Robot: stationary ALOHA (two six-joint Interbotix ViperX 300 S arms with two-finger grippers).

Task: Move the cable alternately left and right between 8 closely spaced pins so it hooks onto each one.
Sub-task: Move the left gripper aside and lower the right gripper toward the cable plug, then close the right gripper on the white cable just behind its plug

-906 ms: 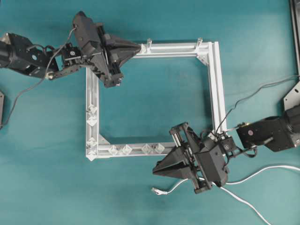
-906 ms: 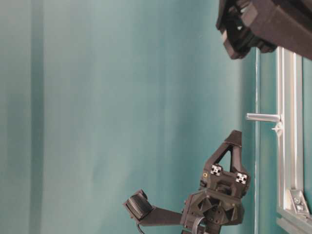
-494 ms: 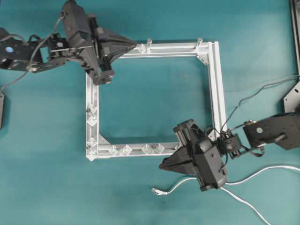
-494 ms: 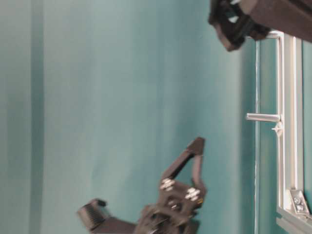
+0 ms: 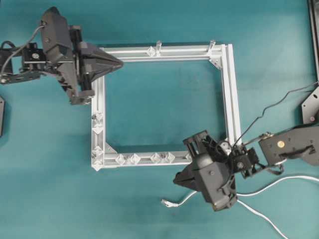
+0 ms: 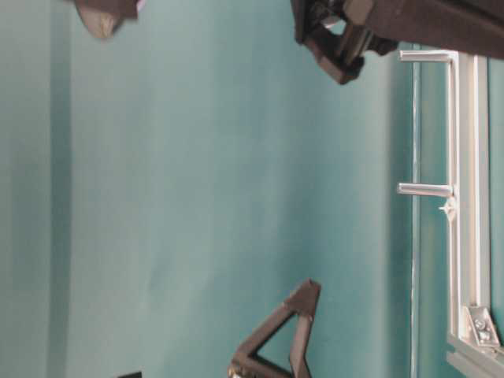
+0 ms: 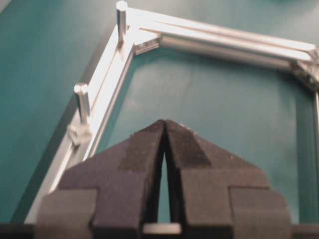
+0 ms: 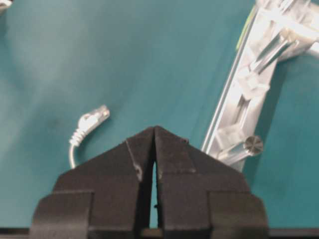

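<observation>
In the overhead view the left tool [image 5: 118, 63], tips together and empty, is above the far left corner of the frame [image 5: 232, 94], and two pins stand on its far rail. The right tool [image 5: 176, 180], also closed on nothing, is just right of the plug of the cable [image 5: 167, 202] lying on the worktop [image 5: 159, 109]. In the right wrist view the plug [image 8: 92, 119] lies left of the closed tips, not touching them.

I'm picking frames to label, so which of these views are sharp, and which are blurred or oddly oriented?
Overhead: evenly lit, sharp; the cable and pins read clearly. Table-level: turned sideways, with dark arm parts cut off at its edges. Left wrist: the frame is soft. Right wrist: the cable's plug is fairly clear, the frame beside it overexposed and blurred.
</observation>
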